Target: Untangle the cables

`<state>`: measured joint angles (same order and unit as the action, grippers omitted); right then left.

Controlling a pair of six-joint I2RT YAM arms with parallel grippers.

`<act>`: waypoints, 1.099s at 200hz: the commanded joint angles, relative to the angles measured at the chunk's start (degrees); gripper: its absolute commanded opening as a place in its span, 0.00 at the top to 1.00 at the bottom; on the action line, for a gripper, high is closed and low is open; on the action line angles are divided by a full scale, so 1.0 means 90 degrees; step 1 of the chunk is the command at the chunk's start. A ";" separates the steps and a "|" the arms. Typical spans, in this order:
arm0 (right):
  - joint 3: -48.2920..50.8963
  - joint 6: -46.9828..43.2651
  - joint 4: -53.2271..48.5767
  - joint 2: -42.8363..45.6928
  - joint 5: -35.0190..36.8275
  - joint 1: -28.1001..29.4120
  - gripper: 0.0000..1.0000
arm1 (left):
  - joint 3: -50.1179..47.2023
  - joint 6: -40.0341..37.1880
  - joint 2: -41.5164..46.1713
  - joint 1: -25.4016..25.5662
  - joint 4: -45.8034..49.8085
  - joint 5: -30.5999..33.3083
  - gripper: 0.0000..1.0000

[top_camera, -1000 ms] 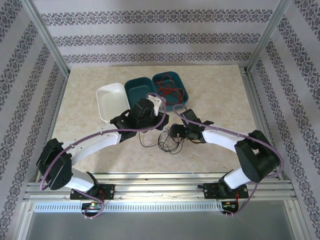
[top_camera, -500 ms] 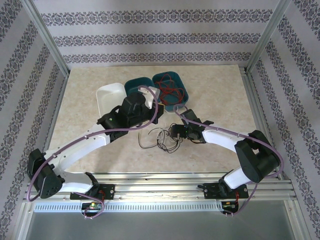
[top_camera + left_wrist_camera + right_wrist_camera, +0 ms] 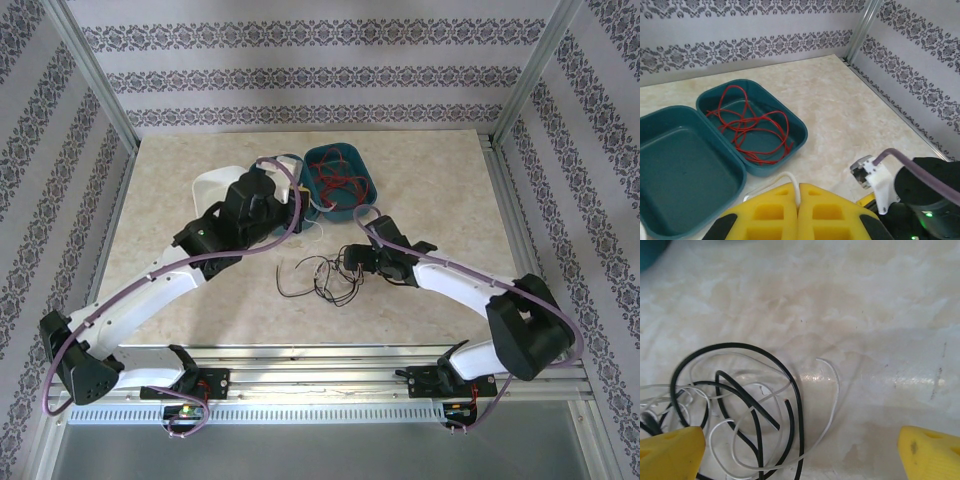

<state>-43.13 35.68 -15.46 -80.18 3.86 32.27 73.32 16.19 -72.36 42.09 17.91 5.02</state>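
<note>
The left gripper (image 3: 797, 210) is pressing its two blocky yellow pads, matte and foam-like with square hollows, flat against each other. A thin white cable (image 3: 786, 175) is arching out of the seam between them, pinched there. Just beyond it, two open teal bins (image 3: 801, 127) of smooth hard plastic with rounded corners are standing side by side on the table. The right bin is holding a loose scribble of fine red cable (image 3: 752, 131); the left bin is showing only its bare floor. Seen from above, a white rounded tray (image 3: 212, 192) is sitting just beside the bins on their left.

The right gripper (image 3: 800, 452) is holding its jaws spread as wide as they go, with nothing between them. Its yellow fingertips (image 3: 670, 452) are hovering on either side of the tangled cables (image 3: 747, 410). These are glossy black and hair-thin white strands, curling over one another in loops on the table (image 3: 430, 190). The tabletop is pale, polished and marbled in beige. From above, the bundle (image 3: 322, 278) is lying near the middle of the table, between the two arms.
</note>
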 commanded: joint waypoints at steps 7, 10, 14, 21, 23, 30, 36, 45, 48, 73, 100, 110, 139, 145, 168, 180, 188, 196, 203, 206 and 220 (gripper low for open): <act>-0.0099 -0.0047 -0.0224 0.0235 0.0190 -0.0116 0.02 | 0.0673 -0.0508 0.0089 -0.0099 0.0236 0.0193 1.00; -0.0091 -0.0046 -0.0230 0.0244 0.0190 -0.0128 0.02 | 0.0720 -0.0538 0.0090 -0.0100 0.0245 0.0199 1.00; -0.0090 -0.0046 -0.0231 0.0256 0.0188 -0.0136 0.02 | 0.0790 -0.0578 0.0075 -0.0112 0.0260 0.0202 1.00; -0.0082 -0.0048 -0.0251 0.0271 0.0196 -0.0153 0.02 | 0.0923 -0.0646 0.0057 -0.0124 0.0297 0.0235 1.00; -0.0081 -0.0046 -0.0254 0.0287 0.0194 -0.0157 0.02 | 0.0964 -0.0666 0.0053 -0.0125 0.0308 0.0254 1.00; -0.0079 -0.0043 -0.0271 0.0327 0.0204 -0.0172 0.02 | 0.1100 -0.0720 0.0025 -0.0135 0.0364 0.0322 1.00; -0.0066 -0.0050 -0.0280 0.0366 0.0207 -0.0186 0.02 | 0.1223 -0.0778 0.0005 -0.0144 0.0408 0.0395 1.00; -0.0066 -0.0056 -0.0309 0.0437 0.0227 -0.0214 0.02 | 0.1393 -0.0878 -0.0029 -0.0159 0.0457 0.0479 1.00; -0.0070 -0.0060 -0.0316 0.0462 0.0227 -0.0224 0.02 | 0.1443 -0.0907 -0.0043 -0.0170 0.0468 0.0495 1.00; -0.0061 -0.0088 -0.0400 0.0676 0.0289 -0.0347 0.02 | 0.1860 -0.1093 -0.0172 -0.0250 0.0563 0.0517 1.00; -0.0003 -0.0082 -0.0425 0.0974 0.0395 -0.0451 0.02 | 0.2104 -0.1165 -0.0370 -0.0420 0.0559 0.0469 1.00; 0.0026 -0.0052 -0.0432 0.1123 0.0430 -0.0487 0.02 | 0.2170 -0.1132 -0.0475 -0.0533 0.0554 0.0352 1.00; 0.0075 -0.0022 -0.0513 0.1491 0.0510 -0.0545 0.02 | 0.2244 -0.0989 -0.0847 -0.0879 0.0569 -0.0001 1.00; 0.0094 -0.0015 -0.0537 0.1559 0.0532 -0.0557 0.02 | 0.2235 -0.0915 -0.0928 -0.0993 0.0568 -0.0108 1.00; 0.0135 0.0044 -0.0636 0.1740 0.0595 -0.0578 0.02 | 0.2178 -0.0657 -0.1284 -0.1444 0.0504 -0.0569 1.00; 0.0133 0.0123 -0.0736 0.1775 0.0692 -0.0587 0.02 | 0.2133 -0.0644 -0.1480 -0.1597 0.0414 -0.0743 1.00; 0.0135 0.0151 -0.0779 0.1792 0.0721 -0.0597 0.02 | 0.2109 -0.0656 -0.1618 -0.1686 0.0375 -0.0782 1.00; 0.0141 0.0176 -0.0817 0.1791 0.0733 -0.0610 0.02 | 0.2103 -0.0648 -0.1758 -0.1764 0.0362 -0.0802 1.00; 0.0130 0.0194 -0.0844 0.1789 0.0739 -0.0607 0.02 | 0.2115 -0.0639 -0.1869 -0.1823 0.0354 -0.0853 1.00; 0.0128 0.0208 -0.0869 0.1781 0.0748 -0.0607 0.02 | 0.2116 -0.0637 -0.1917 -0.1854 0.0346 -0.0881 1.00; 0.0092 0.0267 -0.0962 0.1741 0.0788 -0.0617 0.02 | 0.2098 -0.0608 -0.2111 -0.1949 0.0324 -0.0962 1.00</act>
<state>-42.65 36.38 -21.50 -64.73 8.60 27.09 92.05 9.50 -89.36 26.00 21.26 -0.49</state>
